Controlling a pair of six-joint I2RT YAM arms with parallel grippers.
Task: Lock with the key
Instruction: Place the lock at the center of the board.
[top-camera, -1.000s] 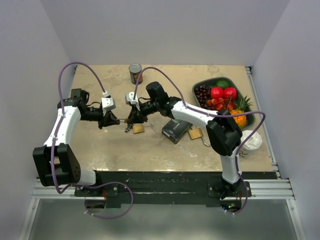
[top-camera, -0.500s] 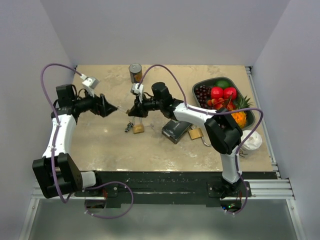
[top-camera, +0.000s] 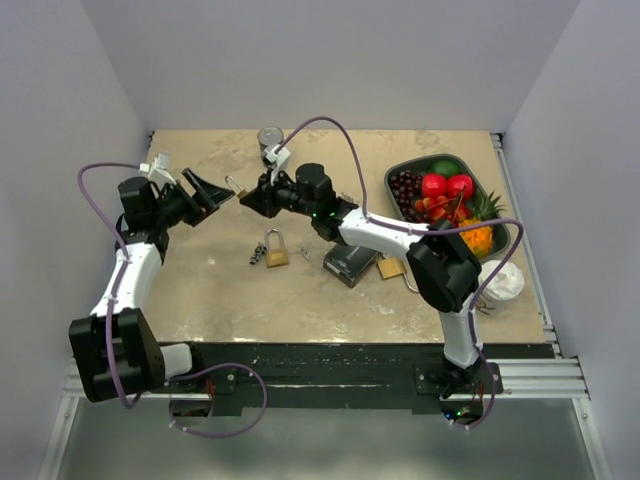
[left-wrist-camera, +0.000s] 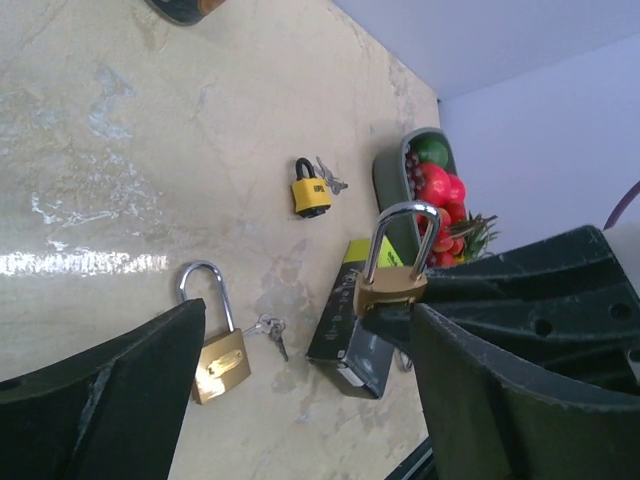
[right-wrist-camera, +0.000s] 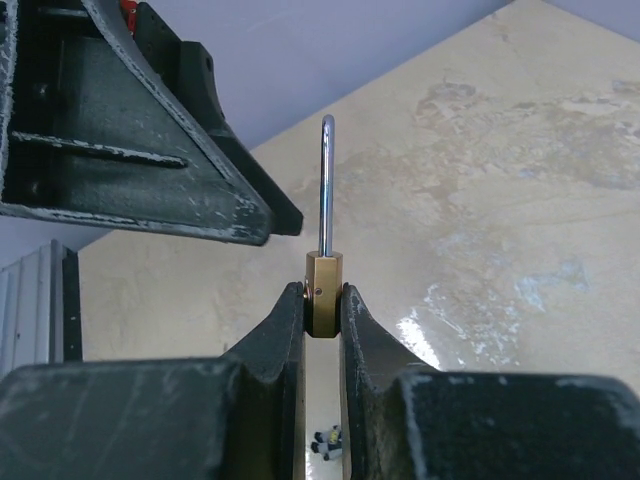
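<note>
Table (top-camera: 220, 300): beige marbled top, glossy, with a glare streak. Walls: back wall (top-camera: 320, 60), left wall (top-camera: 50, 120), right wall (top-camera: 590, 150), all plain pale lilac-grey. Rail (top-camera: 330, 378): aluminium, along near edge. Floor (top-camera: 320, 445): grey.

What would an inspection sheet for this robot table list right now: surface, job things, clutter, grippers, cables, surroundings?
Surface: beige marbled tabletop; no spill seen.
Job's things: small brass padlock held in the air; second brass padlock lying flat with keys beside it.
Clutter: yellow padlock, black box, can, fruit tray, white crumpled item.
Grippers: right gripper shut on the small brass padlock; left gripper open, empty, facing it.
Cables: purple cables loop above both arms, clear of the locks.
Surroundings: plain pale walls; nothing else seen.
</note>
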